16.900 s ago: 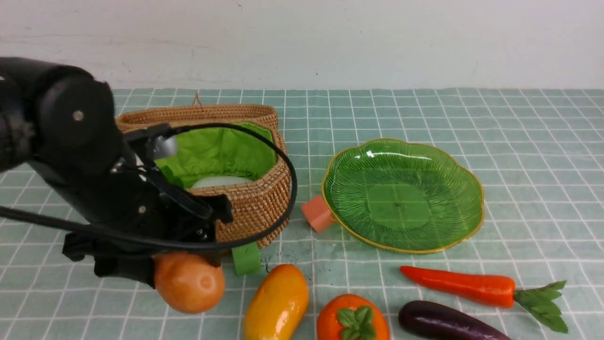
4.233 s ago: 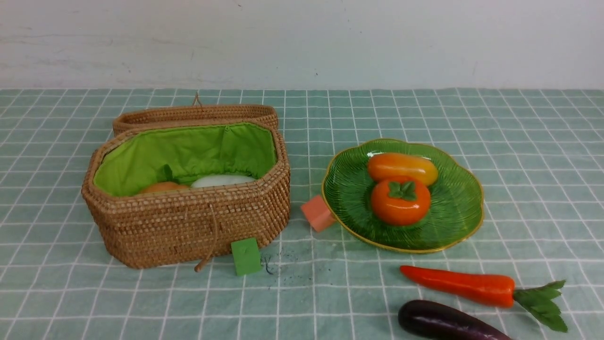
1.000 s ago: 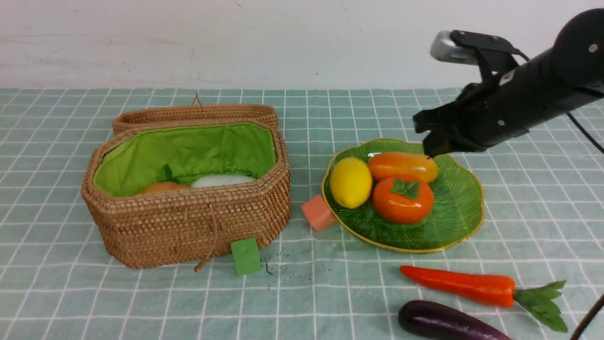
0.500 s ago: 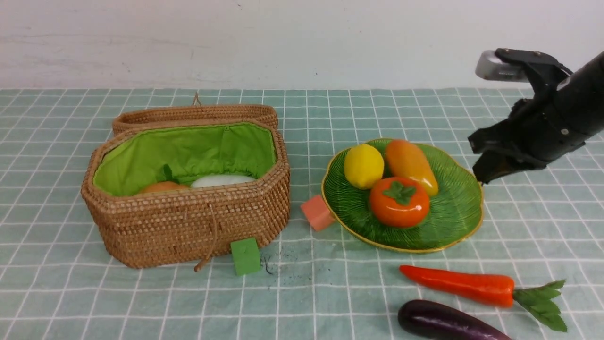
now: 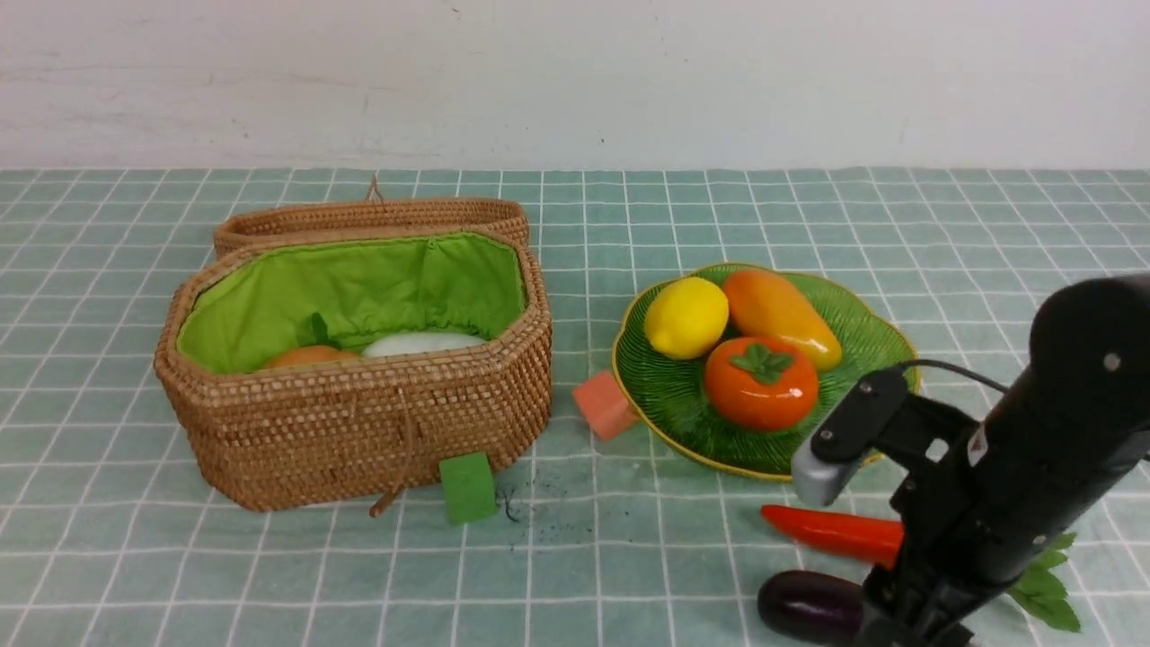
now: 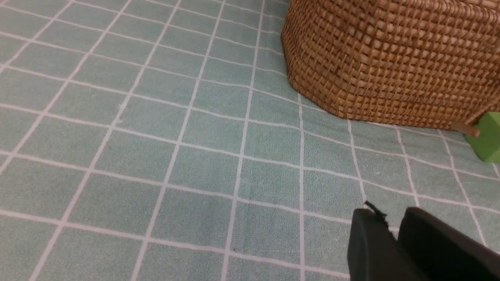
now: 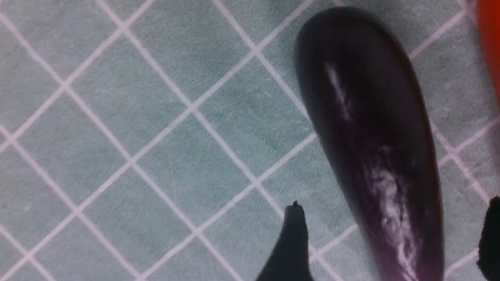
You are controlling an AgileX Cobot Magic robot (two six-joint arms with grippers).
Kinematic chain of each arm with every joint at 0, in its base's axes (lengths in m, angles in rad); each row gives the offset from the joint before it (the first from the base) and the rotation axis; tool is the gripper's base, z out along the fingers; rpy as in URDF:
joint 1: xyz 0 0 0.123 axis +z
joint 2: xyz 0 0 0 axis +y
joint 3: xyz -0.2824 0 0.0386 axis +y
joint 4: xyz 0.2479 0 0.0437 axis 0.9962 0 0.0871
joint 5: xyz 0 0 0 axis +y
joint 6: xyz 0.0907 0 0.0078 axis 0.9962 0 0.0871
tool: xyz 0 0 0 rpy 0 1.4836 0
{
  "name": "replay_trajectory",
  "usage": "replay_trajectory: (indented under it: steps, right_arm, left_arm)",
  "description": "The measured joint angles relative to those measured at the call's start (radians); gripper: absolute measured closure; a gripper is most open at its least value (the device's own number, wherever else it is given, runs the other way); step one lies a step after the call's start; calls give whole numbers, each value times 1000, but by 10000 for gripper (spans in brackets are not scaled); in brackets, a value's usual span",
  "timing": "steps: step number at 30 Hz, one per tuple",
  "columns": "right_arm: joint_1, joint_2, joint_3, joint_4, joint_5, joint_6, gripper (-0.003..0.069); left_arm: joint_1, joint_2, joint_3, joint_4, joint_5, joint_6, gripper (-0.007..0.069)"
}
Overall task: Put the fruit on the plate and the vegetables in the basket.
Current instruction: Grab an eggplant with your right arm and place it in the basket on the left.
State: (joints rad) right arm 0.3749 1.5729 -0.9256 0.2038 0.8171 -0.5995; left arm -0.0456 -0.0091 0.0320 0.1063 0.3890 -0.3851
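The green plate holds the lemon, the mango and the persimmon. The open wicker basket holds the brown potato and a pale vegetable. The carrot and the purple eggplant lie on the cloth at the front right. My right gripper is open, its fingers either side of the eggplant, low over it. My left gripper is shut and empty, low over the cloth by the basket's wall; the front view does not show it.
A green cube stands at the basket's front, also seen in the left wrist view. A salmon cube sits between basket and plate. The basket's lid lies open behind it. My right arm covers part of the carrot.
My right arm has swung from beside the plate's far right edge down to the front right, over the eggplant and carrot. The fruits on the plate have shifted slightly.
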Motion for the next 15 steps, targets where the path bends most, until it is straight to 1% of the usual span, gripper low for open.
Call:
replay_trajectory:
  steps: [2,4,6,7,8,11,12,14,15]
  right_arm:
    - [1,33,6,0,-36,0,70]
    - [2,80,6,2,-52,-4,111]
    - [3,126,2,8,-37,-19,221]
    - [3,131,1,9,-34,-19,235]
    - [3,154,-21,20,4,-22,326]
    - [6,157,-140,90,129,-33,309]
    - [11,154,-187,121,171,-51,309]
    - [38,142,-343,226,291,-104,309]
    - [41,142,-373,235,299,-114,309]
  left_arm:
    - [0,0,0,0,0,0,513]
    - [0,0,0,0,0,0,511]
    - [0,0,0,0,0,0,511]
    - [0,0,0,0,0,0,511]
    - [0,0,0,0,0,0,510]
    - [0,0,0,0,0,0,503]
    - [0,0,0,0,0,0,502]
    - [0,0,0,0,0,0,501]
    - [0,0,0,0,0,0,501]
